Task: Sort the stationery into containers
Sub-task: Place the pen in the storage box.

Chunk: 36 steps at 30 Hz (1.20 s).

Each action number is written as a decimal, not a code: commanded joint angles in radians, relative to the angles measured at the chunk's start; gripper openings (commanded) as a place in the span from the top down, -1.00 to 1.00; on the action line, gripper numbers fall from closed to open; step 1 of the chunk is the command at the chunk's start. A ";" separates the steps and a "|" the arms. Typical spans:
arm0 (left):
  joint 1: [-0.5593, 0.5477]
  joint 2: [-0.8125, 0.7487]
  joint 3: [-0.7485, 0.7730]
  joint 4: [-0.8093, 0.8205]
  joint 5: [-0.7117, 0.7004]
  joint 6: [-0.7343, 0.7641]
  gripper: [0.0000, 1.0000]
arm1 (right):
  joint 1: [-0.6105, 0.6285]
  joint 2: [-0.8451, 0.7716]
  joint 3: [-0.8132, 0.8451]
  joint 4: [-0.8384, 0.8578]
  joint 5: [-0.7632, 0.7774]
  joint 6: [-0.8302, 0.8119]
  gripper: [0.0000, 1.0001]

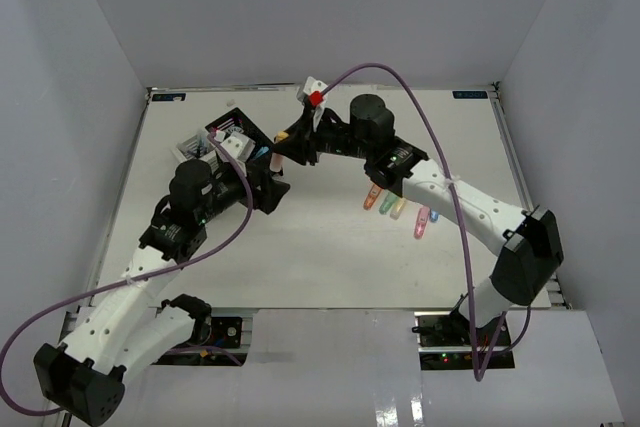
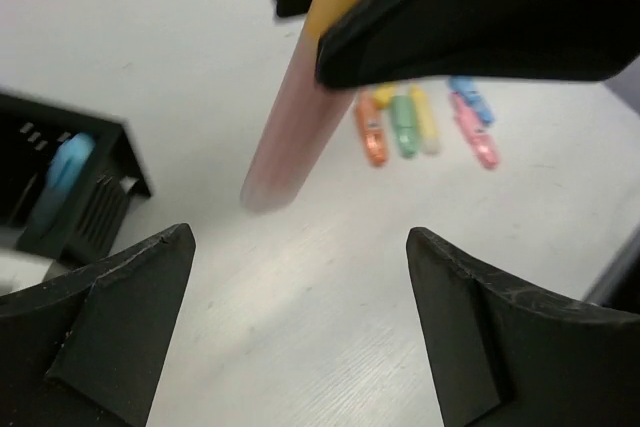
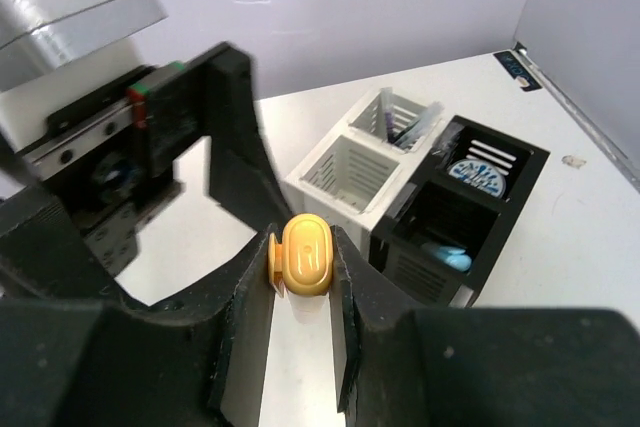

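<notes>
My right gripper [image 3: 305,265] is shut on an orange-capped highlighter [image 3: 307,252] with a pale pink barrel [image 2: 290,117], held end-down above the table. My left gripper [image 2: 300,247] stands open just below it, with nothing between its fingers. The two grippers meet right of the containers [image 1: 225,142]. In the right wrist view, one white compartment [image 3: 400,117] holds dark pens and the other [image 3: 352,175] looks empty. A black compartment [image 3: 500,162] holds the blue-white tub [image 3: 475,175]. The other black one [image 3: 420,237] holds a blue highlighter [image 3: 445,255].
Several highlighters lie in a row mid-table: orange [image 1: 372,199], green [image 1: 386,203], yellow [image 1: 399,209], pink [image 1: 422,219] and blue [image 1: 433,215]. Purple cables loop over both arms. White walls enclose the table on three sides.
</notes>
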 commanded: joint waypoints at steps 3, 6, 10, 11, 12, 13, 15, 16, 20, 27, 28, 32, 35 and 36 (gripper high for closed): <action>-0.003 -0.109 -0.076 -0.197 -0.563 -0.046 -0.96 | -0.002 0.151 0.129 0.176 0.049 -0.001 0.84; -0.003 -0.129 -0.093 -0.212 -0.664 -0.067 -0.96 | -0.001 0.243 0.178 0.245 0.052 0.009 0.85; -0.002 -0.135 -0.094 -0.212 -0.726 -0.087 -0.96 | -0.002 0.368 0.270 0.255 0.072 0.010 0.85; -0.002 -0.134 -0.094 -0.214 -0.737 -0.090 -0.96 | -0.002 0.385 0.287 0.253 0.072 0.010 0.85; 0.000 -0.135 -0.093 -0.217 -0.754 -0.095 -0.96 | -0.002 0.402 0.309 0.259 0.075 0.007 0.85; 0.000 -0.137 -0.094 -0.218 -0.760 -0.099 -0.96 | -0.002 0.431 0.315 0.271 0.075 0.009 0.85; 0.004 -0.140 -0.094 -0.217 -0.772 -0.104 -0.96 | -0.002 0.463 0.336 0.296 0.081 0.012 0.85; 0.007 -0.143 -0.094 -0.218 -0.772 -0.107 -0.96 | -0.001 0.495 0.344 0.305 0.081 0.012 0.85; 0.015 -0.163 -0.097 -0.209 -0.763 -0.112 -0.96 | -0.001 0.566 0.366 0.359 0.105 0.013 0.84; 0.030 -0.164 -0.099 -0.203 -0.729 -0.110 -0.96 | -0.001 0.661 0.415 0.374 0.167 0.000 0.77; 0.033 -0.166 -0.099 -0.202 -0.725 -0.112 -0.96 | -0.002 0.667 0.416 0.376 0.176 -0.004 0.70; 0.049 -0.172 -0.102 -0.192 -0.697 -0.113 -0.96 | -0.001 0.678 0.419 0.373 0.191 -0.010 0.14; 0.060 -0.172 -0.103 -0.189 -0.682 -0.112 -0.96 | -0.002 0.676 0.424 0.361 0.184 -0.011 -0.42; 0.064 -0.172 -0.103 -0.188 -0.677 -0.113 -0.96 | -0.001 0.670 0.427 0.356 0.184 -0.011 -0.53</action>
